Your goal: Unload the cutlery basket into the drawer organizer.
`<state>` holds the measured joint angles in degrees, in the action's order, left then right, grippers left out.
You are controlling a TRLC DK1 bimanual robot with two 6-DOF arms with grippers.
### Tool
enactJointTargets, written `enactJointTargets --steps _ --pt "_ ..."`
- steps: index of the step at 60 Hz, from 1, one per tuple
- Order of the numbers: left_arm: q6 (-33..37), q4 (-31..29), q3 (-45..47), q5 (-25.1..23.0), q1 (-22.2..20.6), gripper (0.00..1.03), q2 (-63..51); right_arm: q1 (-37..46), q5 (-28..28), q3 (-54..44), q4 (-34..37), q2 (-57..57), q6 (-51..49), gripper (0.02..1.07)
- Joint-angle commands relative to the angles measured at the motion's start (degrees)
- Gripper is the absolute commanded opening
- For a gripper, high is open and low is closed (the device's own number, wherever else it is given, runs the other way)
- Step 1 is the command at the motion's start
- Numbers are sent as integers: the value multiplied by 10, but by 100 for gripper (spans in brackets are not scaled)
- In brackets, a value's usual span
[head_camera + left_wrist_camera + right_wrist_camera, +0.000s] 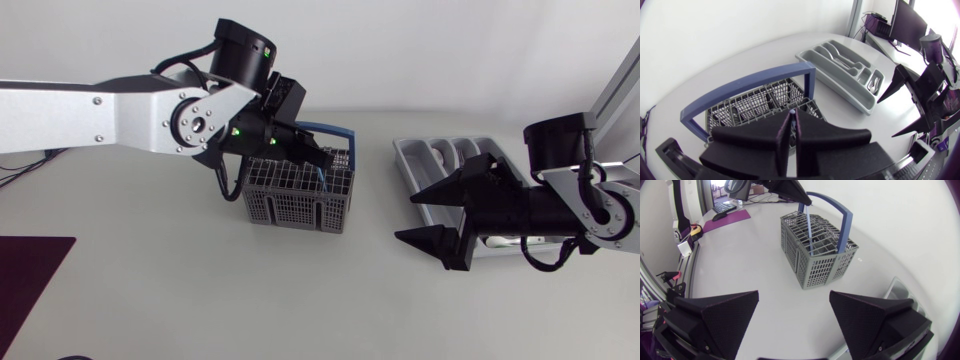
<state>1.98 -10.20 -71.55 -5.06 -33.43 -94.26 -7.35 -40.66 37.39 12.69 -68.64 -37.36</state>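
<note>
The grey cutlery basket (298,192) with a blue handle (335,131) stands near the table's middle. My left gripper (318,158) hovers over its right end, shut on a thin pale blue piece of cutlery (809,222) that hangs down into the basket (815,255). Its tip (791,114) shows between the closed fingers. The grey drawer organizer (415,160) lies to the right, with a few pieces in its compartments (840,62). My right gripper (432,213) is open in front of the organizer, pointing at the basket, with nothing in it (795,320).
A dark purple mat (30,275) lies at the table's front left corner. Bare table runs between the basket and the organizer (867,102), and in front of both. My right arm covers the organizer's near right part.
</note>
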Motion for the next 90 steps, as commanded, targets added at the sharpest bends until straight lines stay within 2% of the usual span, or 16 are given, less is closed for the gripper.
enactJointTargets --steps 1,58,69,78,90 --pt "20 19 8 8 4 7 26 -3 1 4 7 -7 5 103" --pt "36 -28 19 9 12 7 145 -54 38 16 23 39 38 103" --pt "36 -62 10 7 -3 7 172 -99 83 15 17 81 41 103" --pt "23 -100 -11 -58 -10 7 162 -121 98 1 -14 124 39 103" --pt "13 -141 -44 -151 -13 7 118 -133 97 11 -21 126 38 103"
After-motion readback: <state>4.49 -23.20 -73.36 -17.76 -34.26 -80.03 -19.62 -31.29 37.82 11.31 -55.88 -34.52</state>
